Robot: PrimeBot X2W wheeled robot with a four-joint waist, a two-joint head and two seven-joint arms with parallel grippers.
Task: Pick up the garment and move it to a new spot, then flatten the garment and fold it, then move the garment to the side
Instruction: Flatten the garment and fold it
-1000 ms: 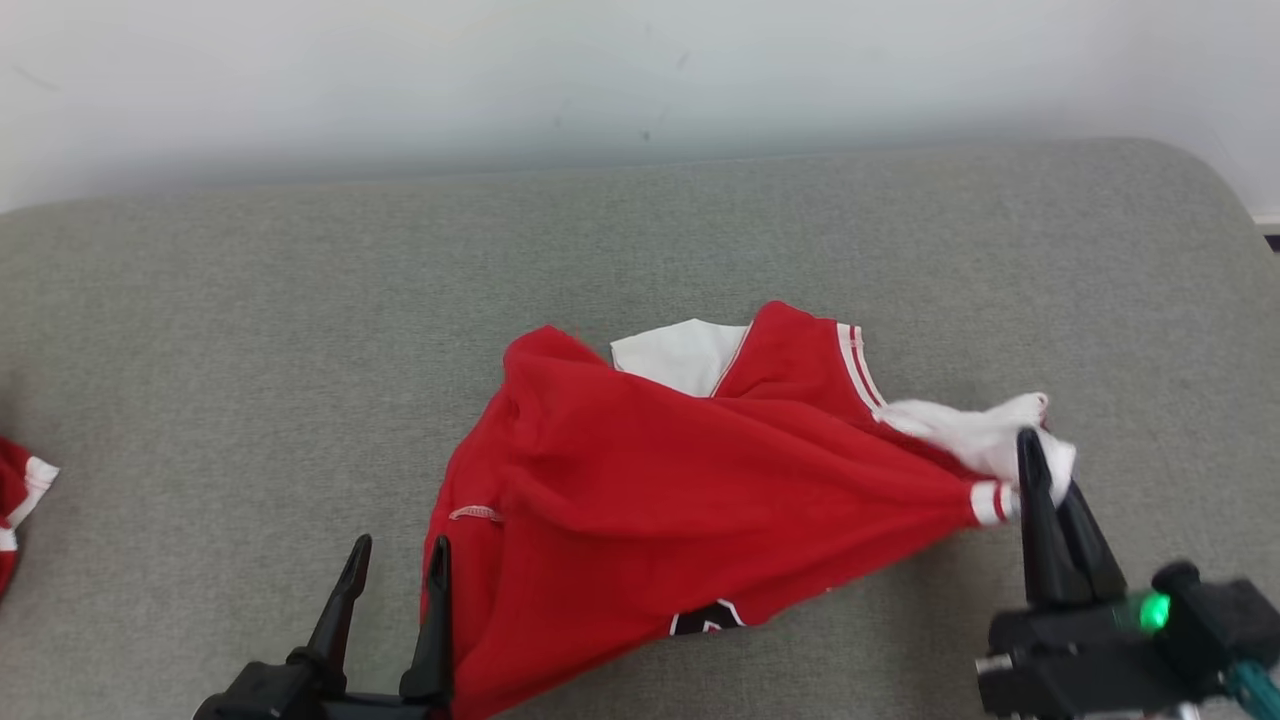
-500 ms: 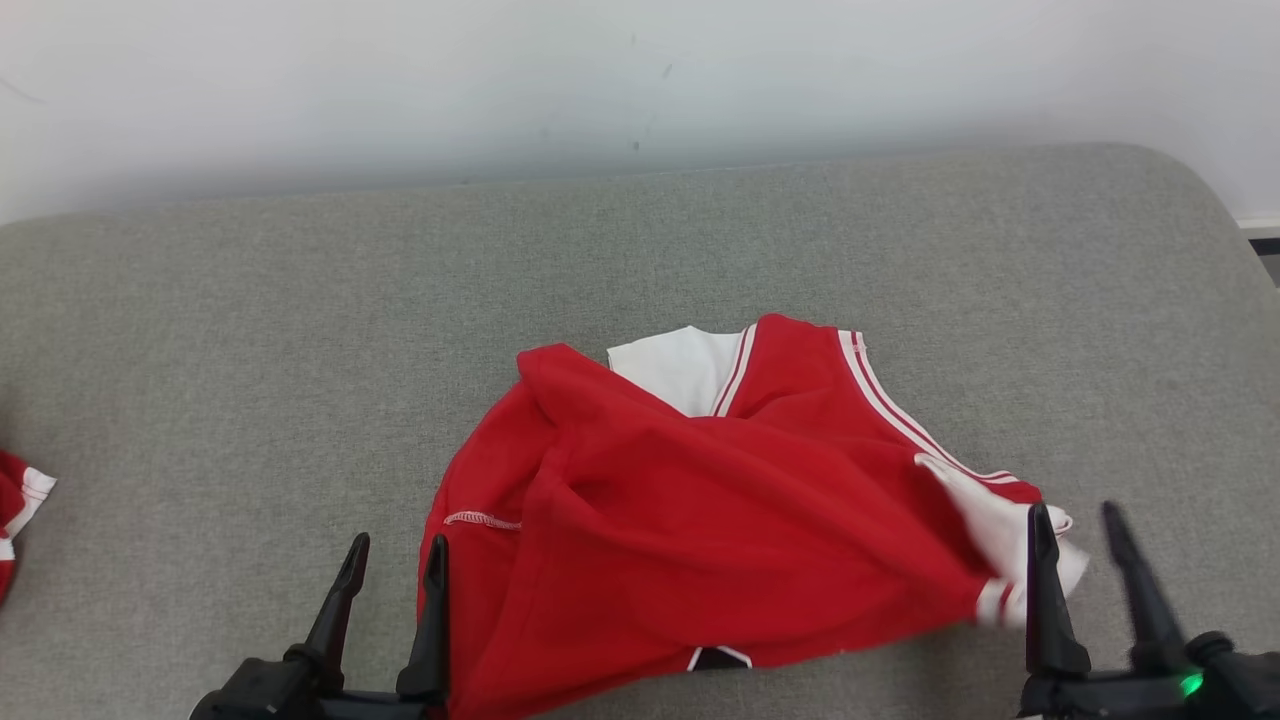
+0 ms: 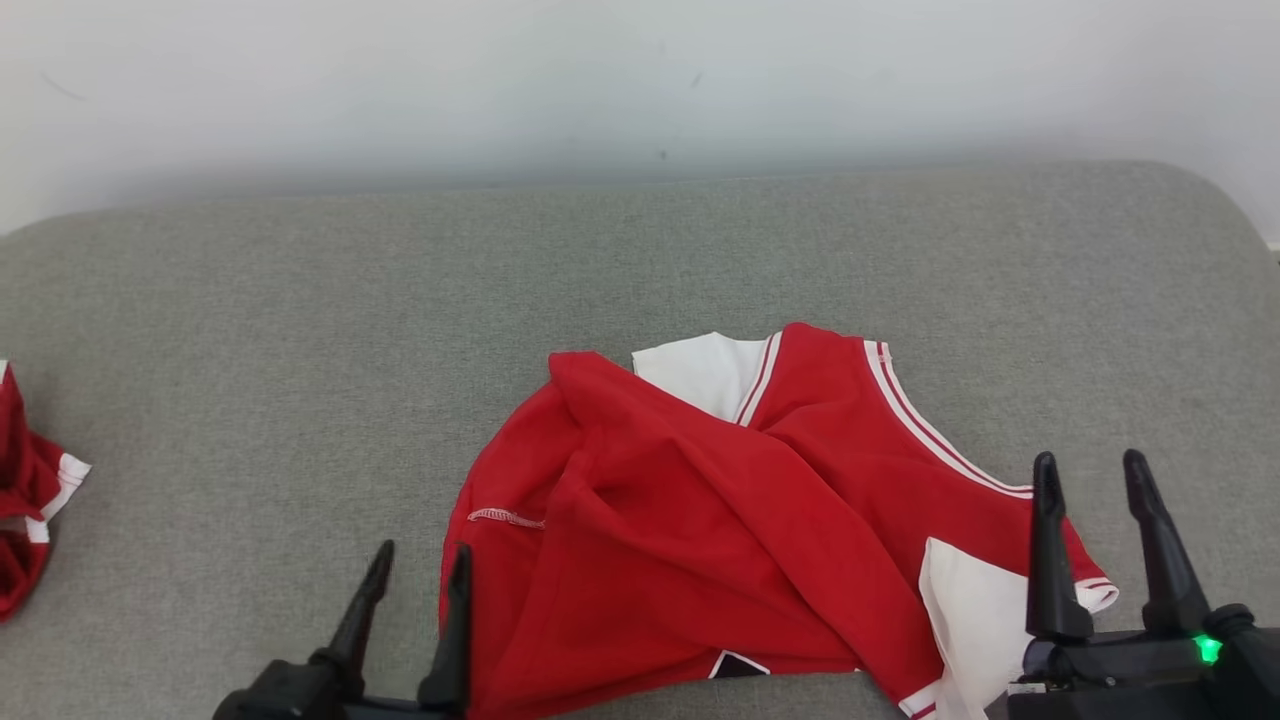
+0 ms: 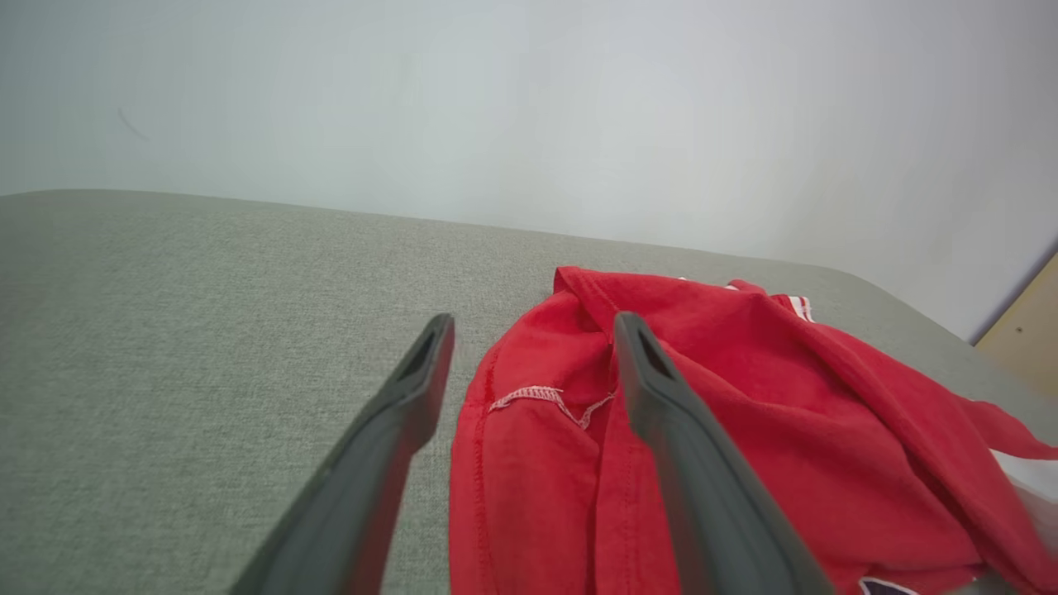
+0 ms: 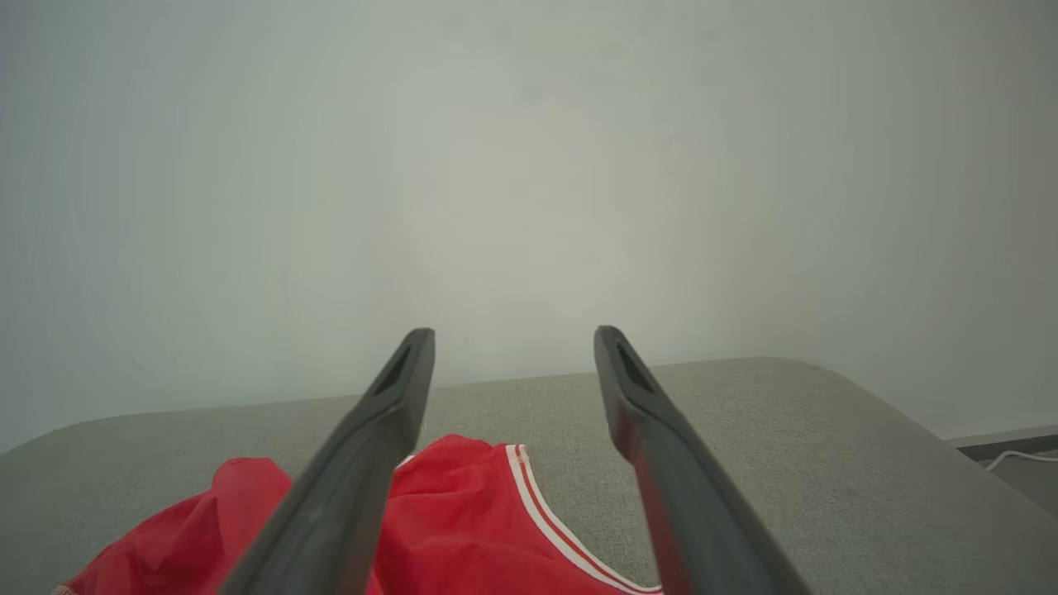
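I see the red jersey (image 3: 720, 520) lying rumpled near the front edge of the grey fabric-covered surface (image 3: 300, 330), with a plain white wall (image 3: 600, 80) behind. My left tool (image 3: 423, 550) is spread apart at the jersey's left hem, and my right tool (image 3: 1089, 460) is spread apart above its white-trimmed right side. A second red-and-white garment (image 3: 30, 510) lies at the surface's far left.

The garment (image 3: 700, 520) is soft, matt cloth, red with white striped trim and pale raised stitching. Beneath it the surface (image 3: 300, 300) is coarse grey woven fabric. Flanking the garment, the left end effector (image 3: 423, 548) and right end effector (image 3: 1089, 457) look like smooth dark plastic, matt.
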